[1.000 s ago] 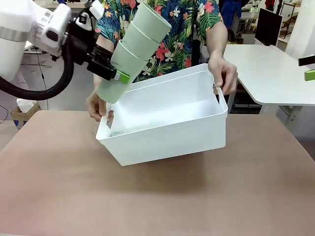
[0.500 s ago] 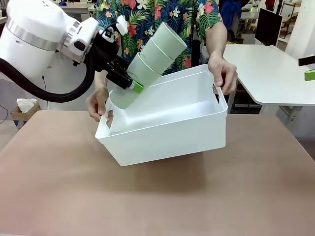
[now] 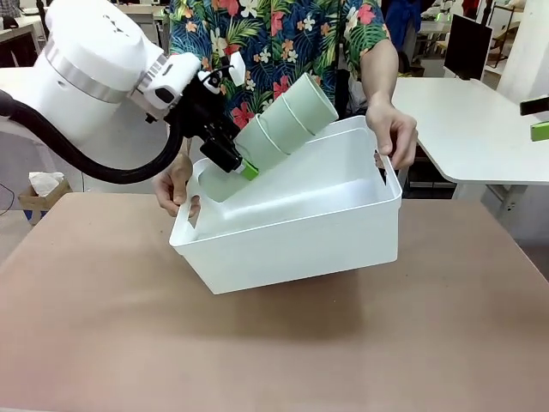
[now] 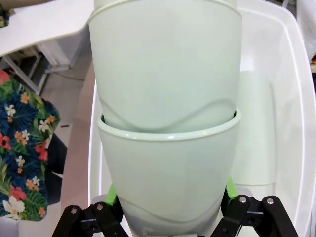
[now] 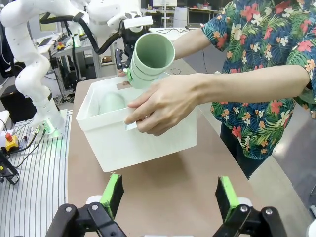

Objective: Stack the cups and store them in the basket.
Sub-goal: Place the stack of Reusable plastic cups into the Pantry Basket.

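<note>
My left gripper is shut on a nested stack of pale mint-green cups, gripping it near its lower end. The stack leans steeply, with its open mouth up toward the person and its base dipping inside the white basket. The person holds the basket by both short ends and tilts it toward me. In the left wrist view the cups rise between my fingers, with the basket wall behind them. My right gripper is open with nothing in it, well off to the side of the basket, and peeks in at the front view's right edge.
The person's hands grip the basket's ends, and one hand covers the near handle in the right wrist view. The brown table lies bare in front of the basket. A white desk stands at the back right.
My left gripper has come down and tipped the stack flatter, so its base has gone from above the rim to inside the basket. The person's grip on the basket is unchanged.
</note>
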Motion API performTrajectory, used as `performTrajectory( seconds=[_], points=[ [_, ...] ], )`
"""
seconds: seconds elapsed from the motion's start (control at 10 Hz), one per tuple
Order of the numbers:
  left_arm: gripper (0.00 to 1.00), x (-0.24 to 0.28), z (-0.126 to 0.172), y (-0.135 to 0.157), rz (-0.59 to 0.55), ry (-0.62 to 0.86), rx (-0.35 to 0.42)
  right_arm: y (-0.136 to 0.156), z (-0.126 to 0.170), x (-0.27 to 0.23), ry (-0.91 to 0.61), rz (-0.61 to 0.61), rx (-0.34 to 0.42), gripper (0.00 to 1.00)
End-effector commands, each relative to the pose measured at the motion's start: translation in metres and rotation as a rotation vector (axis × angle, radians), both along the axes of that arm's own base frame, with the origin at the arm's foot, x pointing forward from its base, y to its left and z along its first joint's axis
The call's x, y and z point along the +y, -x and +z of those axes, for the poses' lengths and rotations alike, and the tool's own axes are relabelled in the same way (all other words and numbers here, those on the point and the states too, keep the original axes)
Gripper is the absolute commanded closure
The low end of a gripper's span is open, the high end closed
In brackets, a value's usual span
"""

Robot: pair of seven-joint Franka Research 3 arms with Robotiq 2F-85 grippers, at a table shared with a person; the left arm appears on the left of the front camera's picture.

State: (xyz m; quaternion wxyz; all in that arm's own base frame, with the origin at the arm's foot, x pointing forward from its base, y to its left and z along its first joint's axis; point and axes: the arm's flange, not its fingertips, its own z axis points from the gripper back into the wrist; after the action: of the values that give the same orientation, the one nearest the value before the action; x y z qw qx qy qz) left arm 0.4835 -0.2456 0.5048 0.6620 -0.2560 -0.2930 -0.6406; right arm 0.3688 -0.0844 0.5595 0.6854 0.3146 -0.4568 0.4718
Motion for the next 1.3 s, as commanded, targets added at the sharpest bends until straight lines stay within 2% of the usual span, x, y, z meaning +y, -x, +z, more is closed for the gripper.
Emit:
performTrajectory(
  seconds=[0.0,0.4,1.2],
  points=[
    [0.13,-0.014,0.001,-0.006,0.017,-0.051,0.005,-0.002,0.003,0.000,-0.023,-0.002,-0.008,0.00],
    [0.13,-0.040,-0.025,-0.009,0.014,-0.131,0.023,-0.002,0.003,0.000,-0.023,-0.002,-0.008,0.00],
    [0.13,-0.058,-0.061,-0.023,0.057,-0.221,0.038,-0.002,0.003,0.000,-0.023,-0.002,-0.008,0.00]
  ],
)
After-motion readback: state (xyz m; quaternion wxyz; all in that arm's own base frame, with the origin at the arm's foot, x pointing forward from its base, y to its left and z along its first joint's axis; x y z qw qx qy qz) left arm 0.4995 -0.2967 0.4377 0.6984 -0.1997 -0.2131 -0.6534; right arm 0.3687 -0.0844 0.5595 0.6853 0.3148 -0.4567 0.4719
